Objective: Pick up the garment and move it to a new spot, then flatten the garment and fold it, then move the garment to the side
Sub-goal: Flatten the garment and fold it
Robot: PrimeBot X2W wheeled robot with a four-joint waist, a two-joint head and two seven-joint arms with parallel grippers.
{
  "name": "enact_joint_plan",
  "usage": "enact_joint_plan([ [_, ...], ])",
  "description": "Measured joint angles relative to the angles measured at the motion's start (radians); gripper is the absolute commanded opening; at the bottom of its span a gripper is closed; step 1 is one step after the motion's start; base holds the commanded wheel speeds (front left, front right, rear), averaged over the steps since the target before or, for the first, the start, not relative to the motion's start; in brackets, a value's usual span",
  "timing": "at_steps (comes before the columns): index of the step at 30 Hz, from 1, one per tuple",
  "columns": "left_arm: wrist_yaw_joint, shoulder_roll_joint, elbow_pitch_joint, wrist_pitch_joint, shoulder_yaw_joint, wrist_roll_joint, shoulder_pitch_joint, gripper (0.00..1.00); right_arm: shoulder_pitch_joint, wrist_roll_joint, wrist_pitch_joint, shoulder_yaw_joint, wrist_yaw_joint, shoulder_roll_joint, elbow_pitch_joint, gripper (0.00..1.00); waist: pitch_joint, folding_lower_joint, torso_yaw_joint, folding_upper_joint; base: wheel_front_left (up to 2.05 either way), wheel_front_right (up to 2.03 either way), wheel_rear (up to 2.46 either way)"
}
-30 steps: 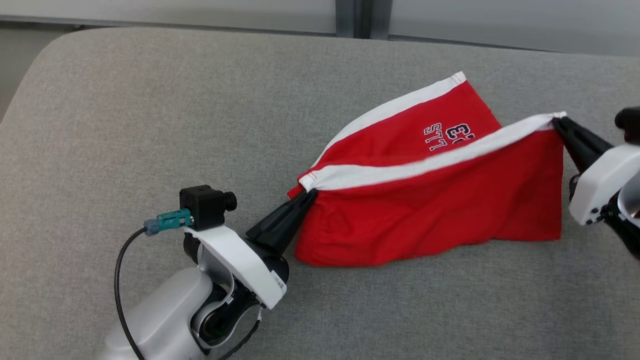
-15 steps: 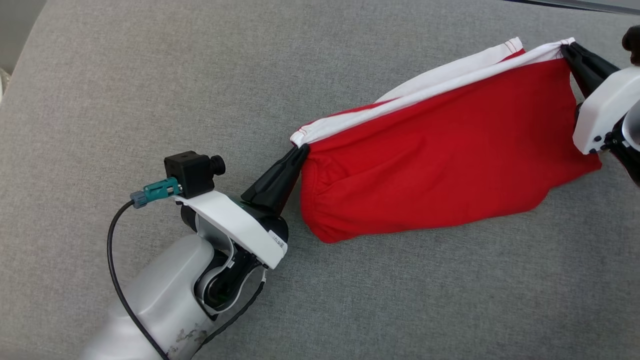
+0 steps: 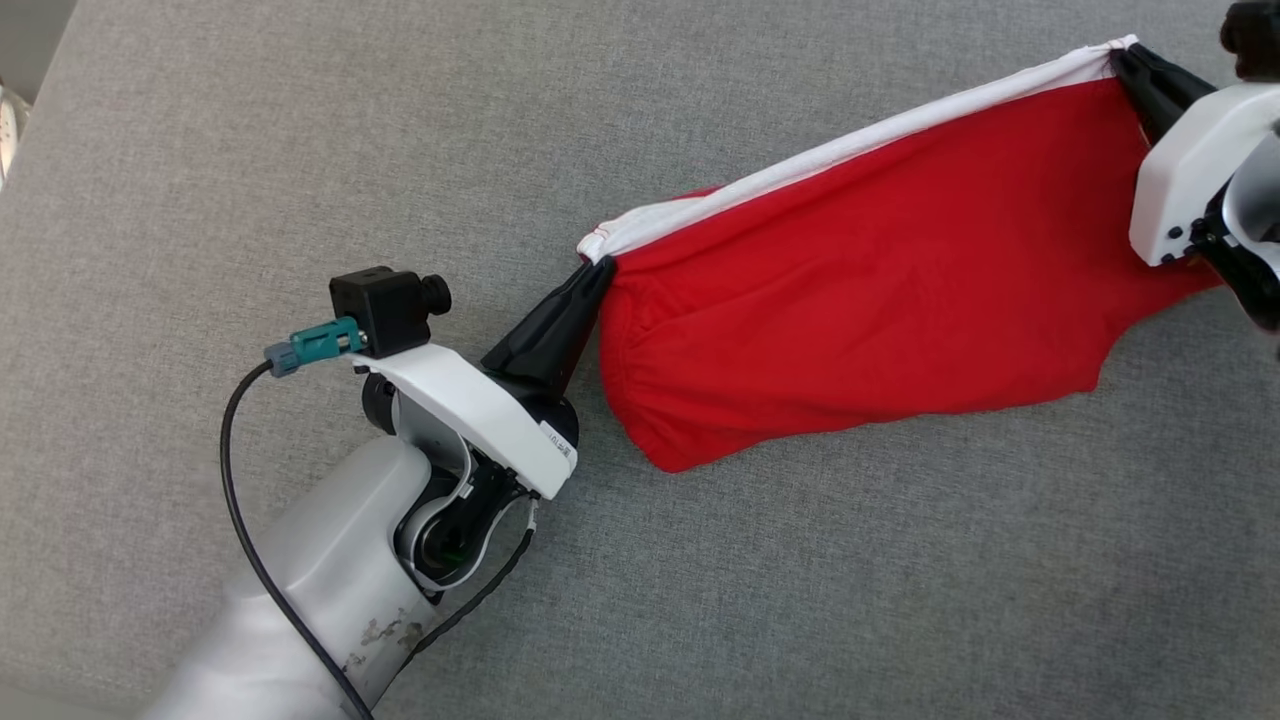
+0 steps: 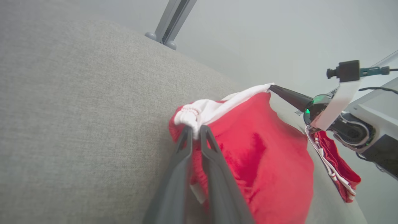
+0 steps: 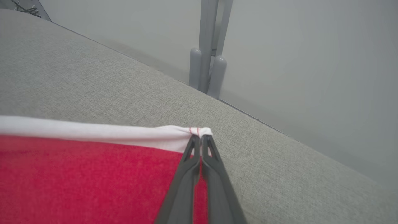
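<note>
The garment [image 3: 860, 270] is red with a white band along its top edge, and it hangs stretched between my two grippers above the grey cushioned surface [image 3: 300, 150]. My left gripper [image 3: 598, 272] is shut on the band's left end [image 4: 189, 116], the cloth bunched between its fingers. At the upper right my right gripper [image 3: 1120, 58] is shut on the band's other corner [image 5: 199, 132]. The garment's lower edge sags toward the surface. In the left wrist view the right gripper [image 4: 272, 87] shows pinching the far corner.
The grey cushion spreads wide on all sides. Beyond its far edge stands a pale wall with a grey post [image 5: 206, 46]. The cushion's rounded left edge [image 3: 40, 90] lies at the upper left.
Both grippers have lowered the garment and pulled it taut; its printed side no longer shows. The head camera has tilted down, so the wall left the picture.
</note>
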Motion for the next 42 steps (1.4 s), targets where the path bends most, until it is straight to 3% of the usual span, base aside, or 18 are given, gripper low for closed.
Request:
enact_joint_plan([
  [1,0.0,-0.001,0.008,0.005,-0.003,0.0,-0.001,0.35,-0.007,0.003,-0.008,0.009,0.0,0.006,0.013,0.43,0.001,0.0,-0.002,0.0,0.0,0.0,0.0],
  [2,0.0,-0.002,0.014,0.007,-0.004,0.0,-0.001,0.64,-0.013,0.006,-0.021,0.016,0.0,0.01,0.022,0.7,0.002,0.0,-0.004,0.0,0.0,0.0,0.0],
  [3,0.001,-0.003,0.019,0.007,-0.004,0.0,-0.002,1.0,-0.02,0.012,-0.036,0.024,0.0,0.014,0.031,0.96,0.003,0.0,-0.006,0.0,0.0,0.0,0.0],
  [4,0.002,-0.004,0.024,0.004,-0.003,0.0,-0.005,1.0,-0.026,0.013,-0.057,0.031,0.0,0.018,0.041,1.0,0.003,0.0,-0.009,0.0,0.0,0.0,0.0],
  [8,0.033,-0.002,0.05,-0.023,-0.004,0.023,-0.011,1.0,-0.031,0.005,-0.154,0.068,0.0,0.032,0.075,1.0,-0.012,0.0,-0.022,0.0,0.0,0.0,0.0],
  [14,0.156,0.016,0.066,-0.082,0.03,0.095,0.054,1.0,0.041,0.0,-0.255,0.073,0.0,0.063,0.066,1.0,-0.077,0.0,-0.047,0.0,0.0,0.0,0.0],
  [17,0.232,0.027,0.033,-0.092,0.061,0.156,0.123,1.0,0.106,-0.032,-0.258,-0.002,0.0,0.055,-0.032,1.0,-0.123,0.0,-0.06,0.0,0.0,0.0,0.0],
  [20,0.298,0.029,-0.055,-0.094,0.152,0.263,0.217,1.0,0.226,-0.087,-0.26,-0.105,0.0,0.051,-0.146,1.0,-0.175,0.0,-0.071,0.0,0.0,0.0,0.0],
  [24,0.36,-0.001,-0.174,-0.095,0.257,0.422,0.387,1.0,0.407,-0.163,-0.259,-0.24,0.0,0.066,-0.266,1.0,-0.249,0.0001,-0.083,0.0,0.0,0.0,0.0],
  [28,0.37,-0.02,-0.237,-0.095,0.308,0.523,0.491,1.0,0.526,-0.212,-0.26,-0.322,0.0,0.094,-0.338,1.0,-0.303,0.0,-0.089,0.0,0.0,0.0,0.0],
  [34,0.348,-0.047,-0.318,-0.095,0.342,0.713,0.628,1.0,0.714,-0.288,-0.26,-0.452,0.0,0.16,-0.433,1.0,-0.398,0.0,-0.09,0.0,0.0,0.0,0.0],
  [42,0.36,-0.106,-0.342,-0.095,0.404,0.816,0.765,1.0,0.861,-0.342,-0.26,-0.55,0.0,0.24,-0.5,1.0,-0.477,0.0,-0.092,0.0,0.0,0.0,0.0],
])
